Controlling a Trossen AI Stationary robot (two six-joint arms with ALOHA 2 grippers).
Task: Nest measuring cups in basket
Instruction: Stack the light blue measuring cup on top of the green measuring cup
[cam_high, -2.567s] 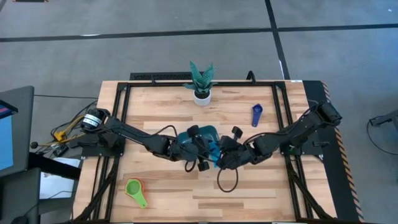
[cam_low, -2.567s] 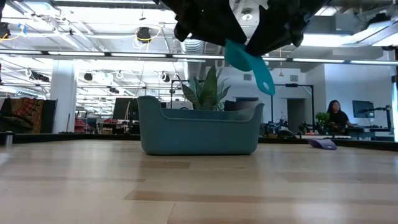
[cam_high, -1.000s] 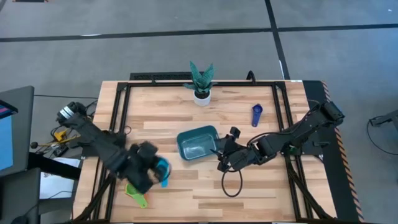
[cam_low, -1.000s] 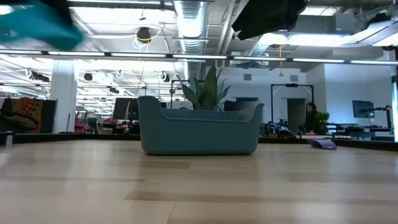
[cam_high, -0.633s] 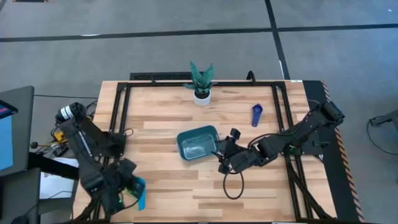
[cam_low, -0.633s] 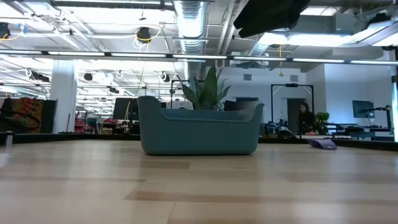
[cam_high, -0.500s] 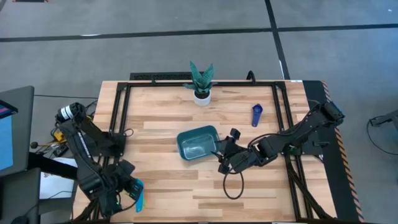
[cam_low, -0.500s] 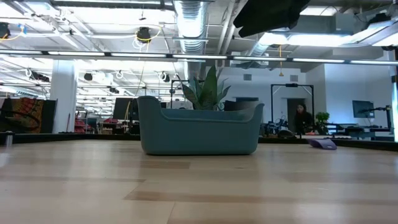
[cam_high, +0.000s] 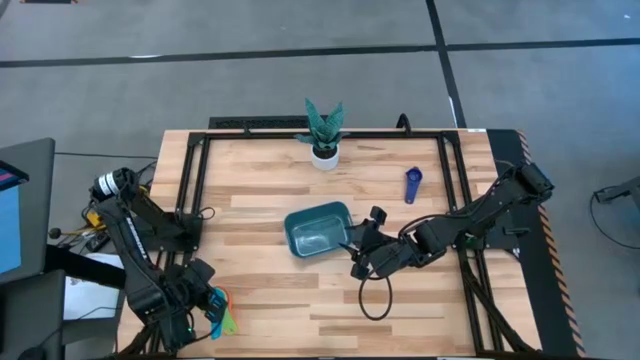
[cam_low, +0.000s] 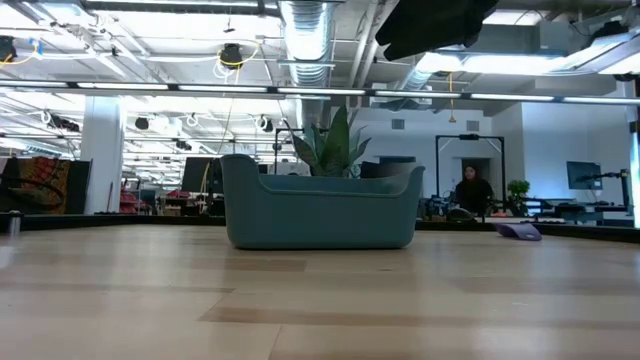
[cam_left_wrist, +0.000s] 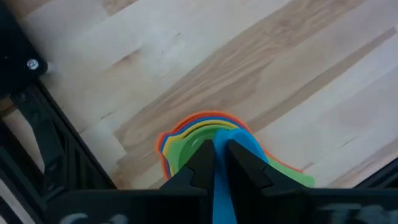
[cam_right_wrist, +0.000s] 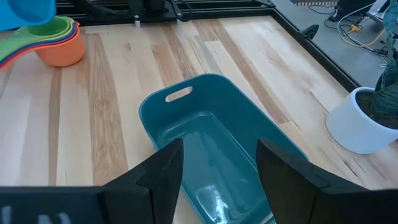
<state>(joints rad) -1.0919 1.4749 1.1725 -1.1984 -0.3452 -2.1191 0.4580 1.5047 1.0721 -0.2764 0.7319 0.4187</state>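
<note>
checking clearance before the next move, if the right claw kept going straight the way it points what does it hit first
Most likely the teal basket: in the right wrist view it lies directly ahead of the open right claw, its empty interior between the fingers. Depth is unclear, so the near rim may come first.

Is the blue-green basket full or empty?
Empty. The right wrist view looks down into the basket and shows only its bare bottom. The nested cups sit outside it on the table, under the left gripper.
</note>
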